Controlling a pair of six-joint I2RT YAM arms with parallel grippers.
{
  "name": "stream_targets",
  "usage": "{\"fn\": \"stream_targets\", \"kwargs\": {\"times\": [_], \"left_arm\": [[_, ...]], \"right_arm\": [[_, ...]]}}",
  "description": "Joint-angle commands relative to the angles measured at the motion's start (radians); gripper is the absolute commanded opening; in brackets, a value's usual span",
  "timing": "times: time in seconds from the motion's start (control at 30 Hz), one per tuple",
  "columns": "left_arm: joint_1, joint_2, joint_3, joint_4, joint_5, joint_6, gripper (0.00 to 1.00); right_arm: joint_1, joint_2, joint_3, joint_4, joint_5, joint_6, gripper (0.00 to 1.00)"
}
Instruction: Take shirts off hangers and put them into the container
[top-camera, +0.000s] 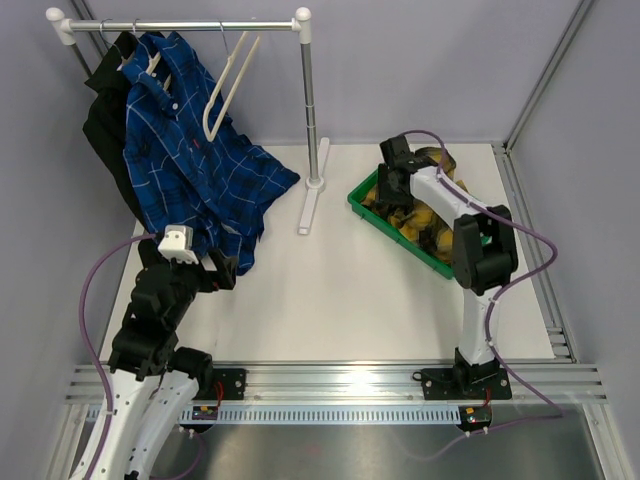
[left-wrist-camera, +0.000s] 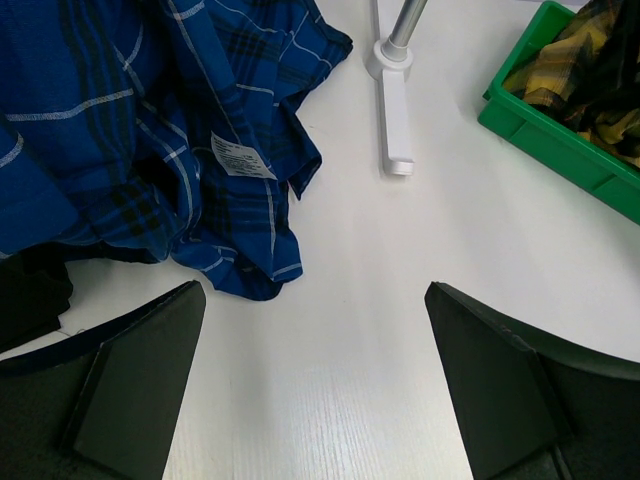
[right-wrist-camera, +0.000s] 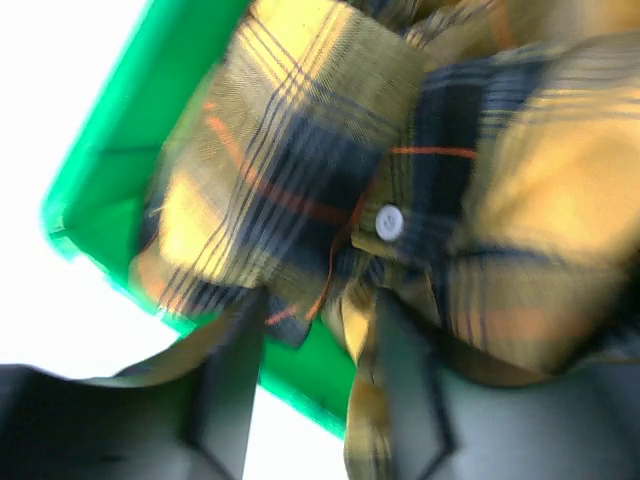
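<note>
Left jaws gape wide and hold nothing; in the left wrist view their two dark fingers (left-wrist-camera: 140, 385) stand far apart high over the white bench (top-camera: 330, 300), just short of the hem of the blue shirt (top-camera: 190, 170). Right jaws stand partly apart inside the green container (left-wrist-camera: 550, 150), over the yellow-and-grey plaid shirt (right-wrist-camera: 300, 150). The right wrist view is blurred. It shows green tray in the gap between those fingers (right-wrist-camera: 225, 385) and a fold of plaid hanging next to one of them, not clamped.

The plaid shirt lies crumpled in the container, filling most of it, with a white button (right-wrist-camera: 389, 222) showing on a folded edge. The container sits at an angle on the right side of the bench, near the far edge.

The blue shirt, crossed by thin pale lines, hangs on a white hanger (top-camera: 150, 65) from the left part of the metal rail (top-camera: 180, 25). Its lower half trails down and spreads on the bench, with a white label (left-wrist-camera: 243, 157) turned outward. A black shirt (top-camera: 105, 130) hangs just behind it at the rail's left end. An empty white hanger (top-camera: 228, 85) hangs tilted farther right along the rail. The rail's upright post (top-camera: 312, 110) stands between the blue shirt and the container.
</note>
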Motion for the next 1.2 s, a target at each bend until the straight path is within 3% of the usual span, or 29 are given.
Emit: {"fn": "stream_targets", "kwargs": {"times": [0.0, 0.17, 0.37, 0.73, 0.93, 1.17], "left_arm": [[-0.004, 0.009, -0.001, 0.032, 0.013, -0.008, 0.99], [-0.004, 0.015, 0.002, 0.032, 0.012, -0.006, 0.99], [-0.004, 0.020, 0.004, 0.030, 0.003, -0.004, 0.99], [-0.004, 0.031, -0.004, 0.042, 0.001, 0.003, 0.99], [-0.004, 0.050, -0.005, 0.051, 0.017, 0.011, 0.99], [-0.004, 0.064, -0.004, 0.050, 0.010, 0.017, 0.99]], "right_arm": [[0.007, -0.188, 0.072, -0.011, -0.009, -0.052, 0.60], [-0.024, -0.248, 0.186, -0.040, 0.031, -0.085, 0.78], [-0.148, -0.161, 0.316, -0.068, -0.007, -0.081, 0.83], [-0.397, 0.004, 0.330, 0.037, -0.268, -0.047, 0.84], [-0.449, 0.089, 0.341, 0.080, -0.297, -0.003, 0.85], [-0.480, 0.251, 0.486, 0.023, -0.394, -0.018, 0.86]]}}
